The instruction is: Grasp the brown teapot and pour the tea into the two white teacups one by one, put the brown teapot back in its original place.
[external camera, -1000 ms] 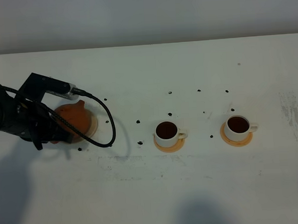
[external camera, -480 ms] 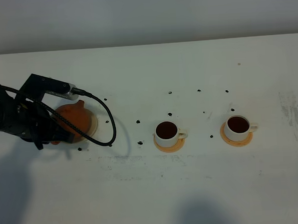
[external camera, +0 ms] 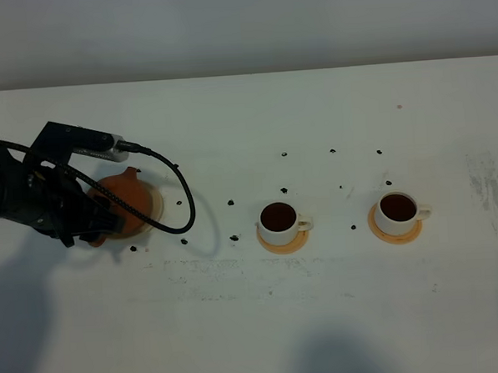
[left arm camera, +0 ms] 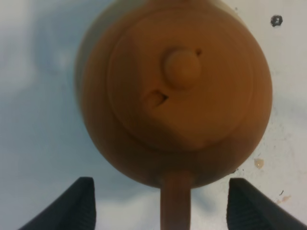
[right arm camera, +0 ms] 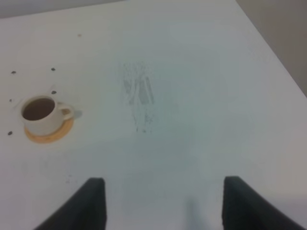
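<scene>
Left pincer (external camera: 90,218) over brown teapot (external camera: 131,195), two white teacups (external camera: 278,221) (external camera: 397,211) full of tea, orange coasters (external camera: 283,242)

The white counter (external camera: 339,315) carried two orange coasters (external camera: 283,241) (external camera: 395,231) under filled cups, a pale coaster (external camera: 155,201) bearing the brown teapot (external camera: 124,201), and scattered dark specks (external camera: 231,202).

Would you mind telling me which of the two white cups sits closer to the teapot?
The left cup, in the middle of the table; the other cup stands further right, away from the teapot. Both hold dark tea and rest on orange coasters.
</scene>
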Motion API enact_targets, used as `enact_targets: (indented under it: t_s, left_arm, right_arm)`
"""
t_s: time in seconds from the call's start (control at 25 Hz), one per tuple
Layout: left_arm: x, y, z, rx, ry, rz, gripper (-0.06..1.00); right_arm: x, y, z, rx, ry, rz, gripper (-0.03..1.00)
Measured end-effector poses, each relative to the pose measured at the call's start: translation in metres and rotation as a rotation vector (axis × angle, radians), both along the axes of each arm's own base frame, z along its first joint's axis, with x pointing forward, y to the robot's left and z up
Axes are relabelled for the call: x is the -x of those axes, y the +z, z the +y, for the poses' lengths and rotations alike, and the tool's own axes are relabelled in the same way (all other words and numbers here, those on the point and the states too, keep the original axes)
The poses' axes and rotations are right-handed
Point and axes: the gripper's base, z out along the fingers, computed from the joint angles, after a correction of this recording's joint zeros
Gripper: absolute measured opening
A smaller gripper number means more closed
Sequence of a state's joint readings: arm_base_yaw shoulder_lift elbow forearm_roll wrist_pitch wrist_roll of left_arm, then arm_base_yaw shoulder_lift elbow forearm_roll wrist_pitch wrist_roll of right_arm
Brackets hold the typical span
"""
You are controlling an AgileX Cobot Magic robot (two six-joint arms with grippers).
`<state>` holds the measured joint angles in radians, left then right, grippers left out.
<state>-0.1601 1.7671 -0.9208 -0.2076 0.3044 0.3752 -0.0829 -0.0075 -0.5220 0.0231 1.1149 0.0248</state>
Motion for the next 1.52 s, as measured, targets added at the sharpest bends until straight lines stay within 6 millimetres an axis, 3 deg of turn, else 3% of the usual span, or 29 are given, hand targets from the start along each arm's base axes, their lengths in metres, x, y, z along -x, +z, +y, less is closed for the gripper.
enact_targets:
  t_s: [0.24, 0.52, 0.76, 0.88, 1.0, 1.52]
  left_arm:
    - [0.0, 0.015, 0.011, 0.005, 0.031, -0.045, 0.56]
    - [0.005, 0.046, 0.061, -0.018, 0.158, -0.117, 0.56]
    - [0.027, 0.093, 0.098, -0.02, 0.301, -0.236, 0.56]
    - [0.051, 0.118, 0.102, -0.026, 0.329, -0.324, 0.56]
    - [0.078, 0.128, 0.101, -0.029, 0.346, -0.364, 0.56]
    - [0.206, 0.151, 0.072, -0.007, 0.299, -0.333, 0.55]
  right_arm:
    - [0.0, 0.0, 0.0, 0.0, 0.0, 0.0, 0.51]
    - [0.0, 0.0, 0.0, 0.001, 0.001, 0.0, 0.51]
    - [0.0, 0.0, 0.0, 0.001, 0.001, 0.0, 0.51]
    - [0.0, 0.0, 0.0, 0.001, 0.001, 0.0, 0.51]
    - [0.0, 0.0, 0.0, 0.001, 0.001, 0.0, 0.51]
    - [0.0, 0.0, 0.0, 0.0, 0.0, 0.0, 0.51]
